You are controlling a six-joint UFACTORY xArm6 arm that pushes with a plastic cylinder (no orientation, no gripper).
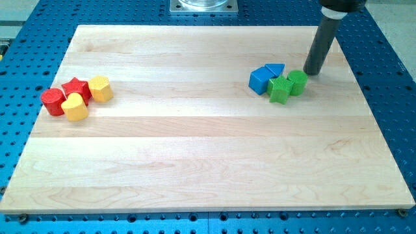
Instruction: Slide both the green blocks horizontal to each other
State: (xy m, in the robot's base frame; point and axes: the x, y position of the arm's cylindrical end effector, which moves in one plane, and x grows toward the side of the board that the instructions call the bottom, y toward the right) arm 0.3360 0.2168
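A pale wooden board (pixel 208 149) lies on a blue perforated table (pixel 390 58), seen from above and slightly from the near side. The arm carries no claw; it ends in a straight dark rod that opens on nothing and holds nothing. The rod descends from the far right edge of the view, and my tip (pixel 312 73) rests at board height just to the right of, and slightly beyond, the green cylinder (pixel 298 82), very close to it; whether they touch cannot be told.

Right cluster, far right part of the board: the green cylinder stands upright, with the green star-shaped block (pixel 279 90) immediately to its left and a little nearer; the two green blocks touch or nearly touch. The blue cube (pixel 261 79) sits against the left side of the green star-shaped block, and the blue triangular block (pixel 275 69) lies just beyond them, between the cube and the cylinder.

Left cluster, far left part of the board, well apart from the first: the red star-shaped block (pixel 76 88) sits in the middle, the red rounded block (pixel 52 101) at its near left, the yellow heart-shaped block (pixel 75 108) just in front, and the yellow rounded block (pixel 101 88) at its right. All four lie pressed closely together.

A grey metal mount (pixel 203 6) shows at the far edge, beyond the board.
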